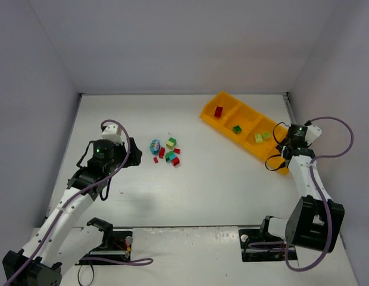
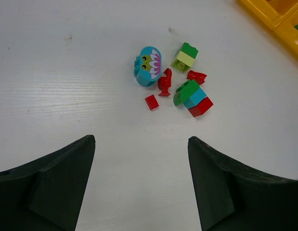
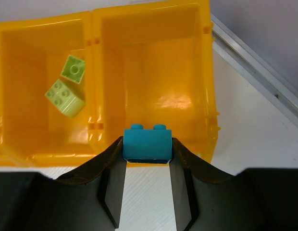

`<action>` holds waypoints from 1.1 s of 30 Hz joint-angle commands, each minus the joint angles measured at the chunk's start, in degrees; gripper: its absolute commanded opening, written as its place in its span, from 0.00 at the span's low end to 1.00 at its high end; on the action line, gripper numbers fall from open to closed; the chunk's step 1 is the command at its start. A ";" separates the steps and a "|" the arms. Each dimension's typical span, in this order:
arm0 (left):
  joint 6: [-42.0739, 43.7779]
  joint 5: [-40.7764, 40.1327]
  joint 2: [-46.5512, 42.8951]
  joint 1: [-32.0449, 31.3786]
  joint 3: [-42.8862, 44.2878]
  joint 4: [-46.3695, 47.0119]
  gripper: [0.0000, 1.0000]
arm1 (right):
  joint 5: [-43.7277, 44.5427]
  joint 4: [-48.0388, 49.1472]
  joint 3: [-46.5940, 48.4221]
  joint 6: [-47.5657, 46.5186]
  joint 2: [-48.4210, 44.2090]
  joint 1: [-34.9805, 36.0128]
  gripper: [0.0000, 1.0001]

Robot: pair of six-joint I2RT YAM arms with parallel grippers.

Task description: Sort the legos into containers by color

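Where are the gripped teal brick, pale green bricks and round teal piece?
teal brick [image 3: 147,144]: right wrist view, front face.
pale green bricks [image 3: 63,96]: right wrist view, lower brick's top.
round teal piece [image 2: 149,65]: left wrist view, printed face.

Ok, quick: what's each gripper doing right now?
Left gripper: open, holding nothing.
Right gripper: closed on a teal-blue brick, at the orange tray.

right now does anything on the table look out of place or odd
A round teal piece with a printed face lies among the loose legos, unlike the plain bricks. Beside it, a green, teal and red stack looks joined, mixing colors. The tray sits diagonally to the table edges.
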 commanded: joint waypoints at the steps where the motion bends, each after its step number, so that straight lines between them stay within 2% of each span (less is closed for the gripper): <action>1: 1.72 -1.85 -1.03 0.50 1.56 4.26 0.72 | -1.08 2.13 3.04 4.03 4.29 -2.42 0.03; 5: 1.90 -1.50 -1.38 0.50 1.30 4.61 0.72 | -2.31 3.72 3.56 4.39 7.47 -3.04 0.15; 6: 1.99 -1.24 -1.30 0.58 1.29 4.61 0.72 | -1.88 3.89 4.09 4.39 8.43 -3.04 0.21; 11: 2.25 -1.23 -0.68 0.59 1.21 5.14 0.72 | -2.31 4.07 5.94 4.21 10.98 -3.57 0.34; 14: 2.34 -1.23 -0.50 0.67 1.38 5.14 0.72 | -2.84 4.07 6.38 4.39 11.43 -3.57 0.38; 15: 2.34 -1.23 -0.50 0.67 1.38 5.14 0.72 | -3.02 4.16 6.55 4.39 11.43 -3.57 0.45; 19: 2.08 -1.23 -0.50 1.02 1.38 4.97 0.72 | -4.06 4.07 7.61 3.60 10.82 -3.57 0.57; 26: 2.16 -1.23 0.11 1.29 1.91 4.70 0.74 | -8.54 3.98 9.18 0.35 3.18 -2.00 0.62; 27: 2.16 -1.23 -0.24 1.29 1.91 4.70 0.78 | -9.34 4.16 9.45 -0.61 0.64 -1.12 0.64; 29: 1.73 -1.15 -1.12 1.37 1.30 4.70 0.78 | -13.19 5.21 9.72 -3.95 -3.05 1.78 0.82; 33: 1.28 0.17 -2.00 1.38 0.42 5.66 0.83 | -22.77 8.72 7.18 -8.87 -7.72 5.30 0.95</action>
